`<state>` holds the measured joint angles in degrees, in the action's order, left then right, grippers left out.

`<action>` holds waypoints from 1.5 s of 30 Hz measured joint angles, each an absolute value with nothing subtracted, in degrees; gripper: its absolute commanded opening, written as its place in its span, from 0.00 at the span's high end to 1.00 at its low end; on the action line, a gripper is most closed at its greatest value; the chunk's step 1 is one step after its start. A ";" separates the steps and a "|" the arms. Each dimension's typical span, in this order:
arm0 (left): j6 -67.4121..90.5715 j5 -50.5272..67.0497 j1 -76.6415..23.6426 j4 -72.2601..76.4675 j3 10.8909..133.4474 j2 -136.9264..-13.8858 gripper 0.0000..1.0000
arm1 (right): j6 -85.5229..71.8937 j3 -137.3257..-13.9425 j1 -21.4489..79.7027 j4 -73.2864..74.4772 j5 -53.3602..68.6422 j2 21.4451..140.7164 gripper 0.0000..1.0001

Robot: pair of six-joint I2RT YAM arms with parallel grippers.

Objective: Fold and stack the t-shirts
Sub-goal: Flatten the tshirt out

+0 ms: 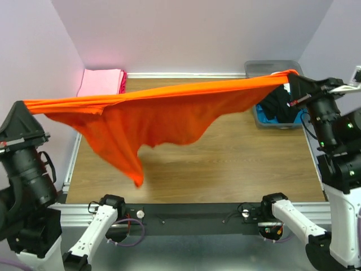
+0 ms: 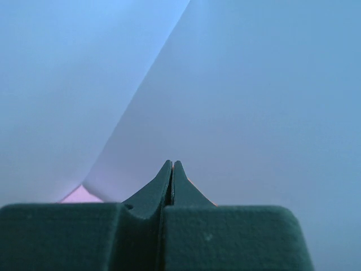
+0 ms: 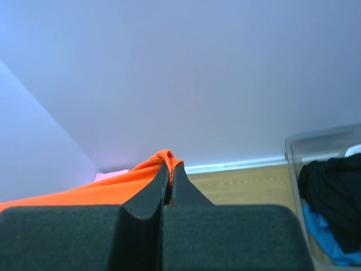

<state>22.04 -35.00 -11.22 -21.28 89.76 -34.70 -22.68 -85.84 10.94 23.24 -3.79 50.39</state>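
Observation:
The bright orange t-shirt (image 1: 163,116) hangs stretched in the air between my two grippers, above the wooden table (image 1: 237,164). My left gripper (image 1: 23,106) is shut on its left end; in the left wrist view (image 2: 172,165) only a thin orange sliver shows by the closed jaws. My right gripper (image 1: 292,76) is shut on its right end, and orange cloth (image 3: 113,189) bunches at the closed tips (image 3: 171,167). A folded light pink shirt (image 1: 101,82) lies at the far left corner with a magenta one (image 1: 123,84) beside it. Black and blue shirts (image 1: 276,107) lie in the bin.
The translucent grey plastic bin (image 1: 273,68) stands at the far right of the table, also in the right wrist view (image 3: 324,141). White walls close the back and both sides. The shirt's lowest tip (image 1: 137,180) hangs near the table's front left.

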 measured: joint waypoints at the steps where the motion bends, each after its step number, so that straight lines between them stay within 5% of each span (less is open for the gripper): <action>1: 21.08 -34.81 -11.22 -20.62 90.04 -34.06 1.00 | -21.98 -86.04 10.96 23.24 -3.29 49.21 1.00; 12: 8.88 -32.21 -11.20 -15.31 94.39 -42.92 1.00 | -14.39 -89.49 10.87 23.44 -0.95 49.25 0.99; 25: 9.74 -25.39 -10.57 -4.16 63.90 -77.43 1.00 | -11.64 -66.78 9.91 19.31 -11.40 77.49 0.99; 35: 12.16 -18.90 -10.35 -2.50 74.63 -105.65 1.00 | -6.66 -67.02 9.37 5.63 -17.61 103.57 0.99; 45: 14.06 -15.84 -9.47 -3.18 82.24 -109.54 1.00 | -3.86 -75.26 7.66 -1.10 -17.63 111.50 0.99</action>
